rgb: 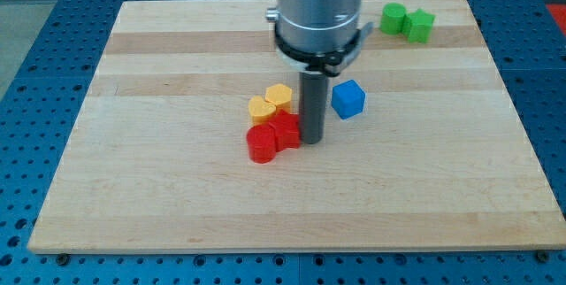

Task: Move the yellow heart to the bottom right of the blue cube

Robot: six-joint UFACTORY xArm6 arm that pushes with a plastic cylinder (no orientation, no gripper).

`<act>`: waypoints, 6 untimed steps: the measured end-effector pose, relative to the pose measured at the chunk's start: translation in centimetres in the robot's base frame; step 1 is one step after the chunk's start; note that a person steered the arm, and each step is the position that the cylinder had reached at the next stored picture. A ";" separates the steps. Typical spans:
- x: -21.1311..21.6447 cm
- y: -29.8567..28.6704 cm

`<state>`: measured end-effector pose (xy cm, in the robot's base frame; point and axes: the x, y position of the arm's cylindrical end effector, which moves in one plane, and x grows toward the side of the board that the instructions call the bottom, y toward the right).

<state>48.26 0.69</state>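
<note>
Dark rod, no claw to open or close: my tip [313,139] touches the right red block [286,131]. Yellow heart [279,97] just upper-left, blue cube [348,98] right. Two yellow, two red, two green [393,18].

**Arm upright over mid-board**

The arm's wide grey cylindrical housing came down from the view's top edge, just right of centre, ringed at its base by a dark collar. From it the straight dark rod hung vertically, and my tip [314,141] rested on the surface near mid-view.
</note>
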 end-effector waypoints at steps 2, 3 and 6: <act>0.0 -6.0; 0.0 -9.2; 0.0 -13.6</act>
